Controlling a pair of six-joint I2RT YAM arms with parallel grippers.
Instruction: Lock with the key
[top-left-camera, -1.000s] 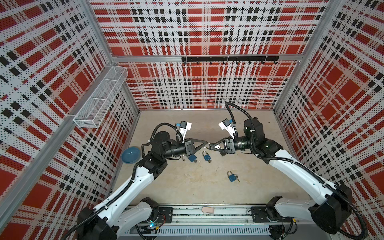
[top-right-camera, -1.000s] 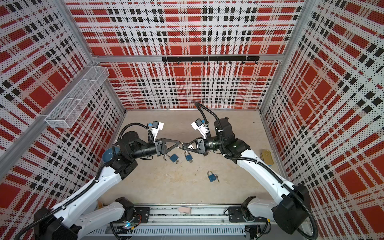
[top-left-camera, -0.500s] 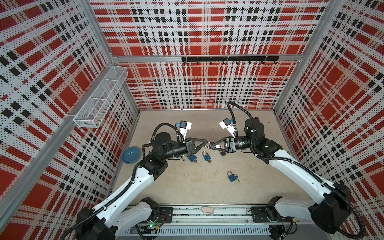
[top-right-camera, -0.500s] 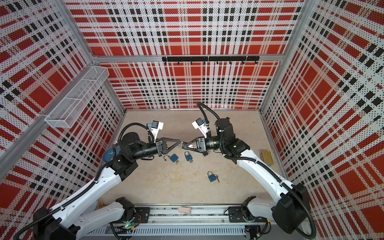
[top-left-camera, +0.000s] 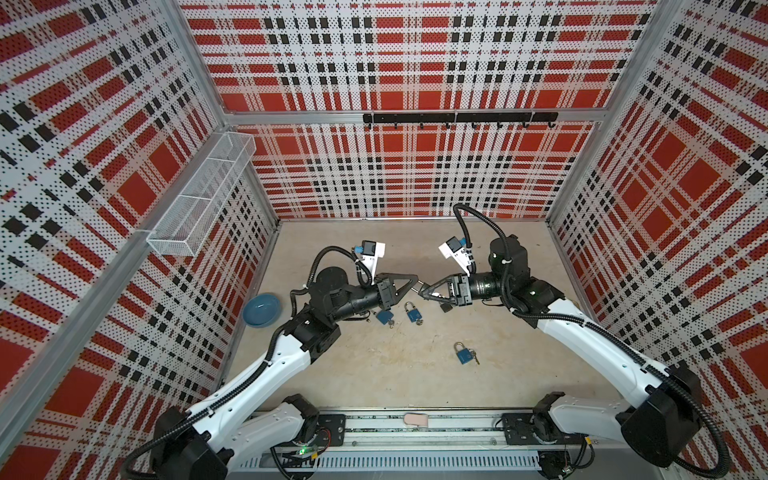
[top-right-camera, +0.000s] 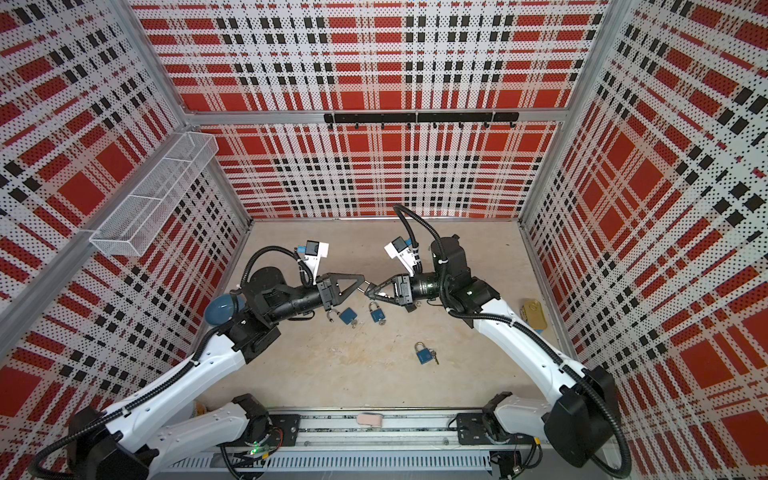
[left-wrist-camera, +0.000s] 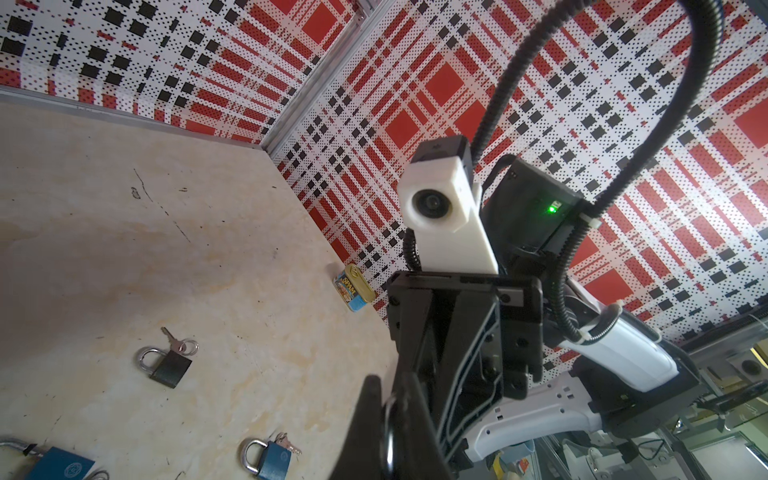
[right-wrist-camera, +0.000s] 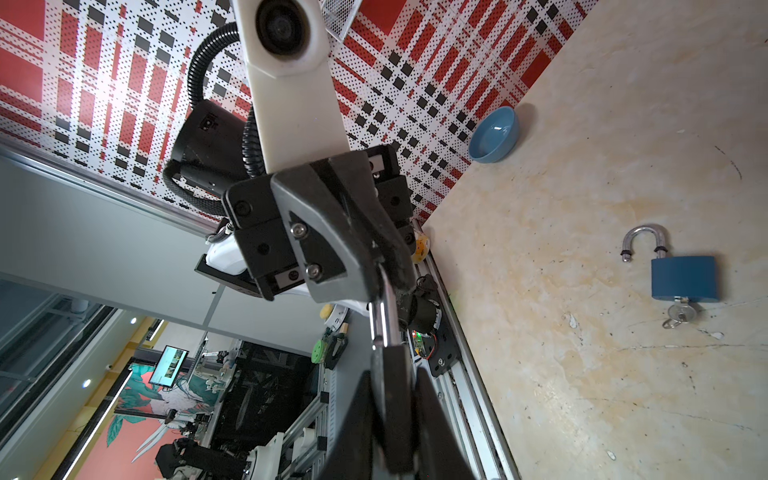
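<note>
Right wrist view shows the left gripper (right-wrist-camera: 380, 259) pinched closed on the crown of a bright steel shackle (right-wrist-camera: 384, 320). The right gripper (right-wrist-camera: 392, 368) stands narrow, clamped on a dark body at the shackle's foot. I judge this to be the held padlock (right-wrist-camera: 390, 395), though the fingers hide most of it. In both top views the pair meets in the air just beside the black padlock (top-left-camera: 446, 308) lying on the table (top-left-camera: 374, 374), on its left-arm side. I cannot tell whether a key sits in the held lock. An open blue padlock (right-wrist-camera: 683, 276) with its key inserted lies farther from the black padlock on that same side. Assessment: small, dense, rigid metal. The polished shackle will likely slip under twist, so I would hold the body by its flat faces, keep the keyway clear, and take any key by its bow.
</note>
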